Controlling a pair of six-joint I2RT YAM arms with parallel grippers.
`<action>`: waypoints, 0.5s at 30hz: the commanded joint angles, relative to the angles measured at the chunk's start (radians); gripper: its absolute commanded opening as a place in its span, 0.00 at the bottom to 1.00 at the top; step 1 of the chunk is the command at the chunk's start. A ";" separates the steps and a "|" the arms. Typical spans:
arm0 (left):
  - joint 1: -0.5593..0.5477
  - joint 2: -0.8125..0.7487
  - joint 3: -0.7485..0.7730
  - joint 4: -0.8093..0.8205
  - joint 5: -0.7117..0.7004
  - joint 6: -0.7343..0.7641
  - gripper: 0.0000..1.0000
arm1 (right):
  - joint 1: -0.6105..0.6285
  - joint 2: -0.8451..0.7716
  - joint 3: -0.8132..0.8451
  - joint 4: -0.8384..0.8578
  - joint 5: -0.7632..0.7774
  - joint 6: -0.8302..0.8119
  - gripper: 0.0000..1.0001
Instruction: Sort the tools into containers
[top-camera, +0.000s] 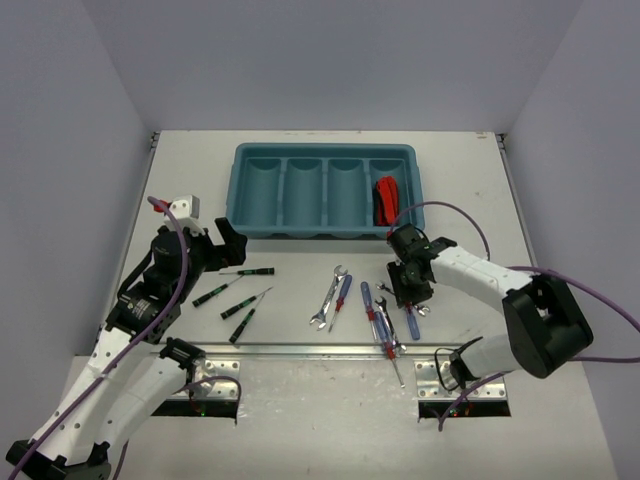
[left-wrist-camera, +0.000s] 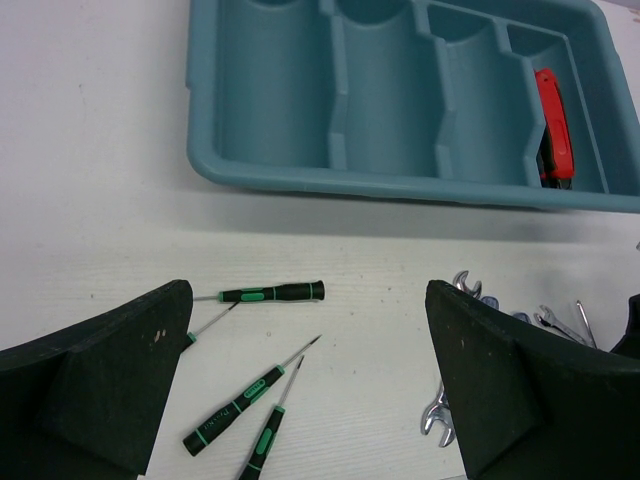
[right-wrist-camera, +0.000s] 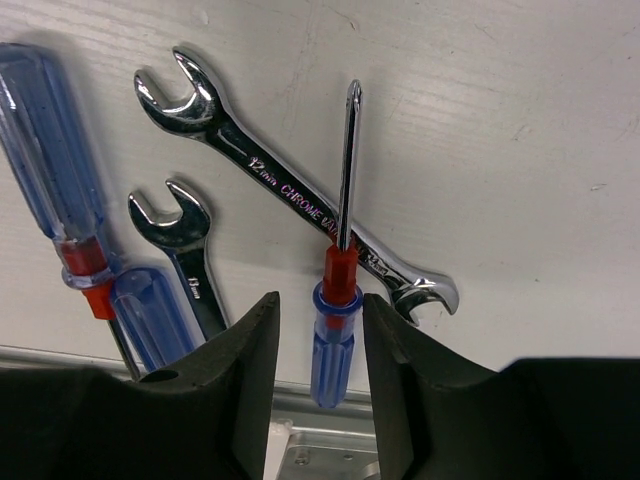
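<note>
Screwdriver (right-wrist-camera: 338, 268), blue handle, lies on worktop (right-wrist-camera: 520, 120) inside my right claw (right-wrist-camera: 322, 320), shaft crossing wrench (right-wrist-camera: 300, 195). Claw spread, straddling handle, I judge for grabbing it alone; not clamped. My left claw (left-wrist-camera: 310, 330) wide apart, empty.

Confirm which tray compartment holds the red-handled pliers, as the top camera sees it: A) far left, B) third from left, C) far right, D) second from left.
C: the red-handled pliers lie in the far-right compartment of the teal tray, and no tool shows in the other three.
</note>
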 joint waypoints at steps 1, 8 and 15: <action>-0.009 -0.022 -0.008 0.061 0.001 0.008 1.00 | 0.006 0.047 -0.013 0.022 0.015 0.024 0.37; -0.009 -0.037 -0.009 0.057 -0.012 0.005 1.00 | 0.006 0.072 -0.027 0.043 0.016 0.031 0.24; -0.012 -0.035 -0.009 0.058 -0.012 0.005 1.00 | 0.006 0.029 -0.020 0.038 0.021 0.042 0.00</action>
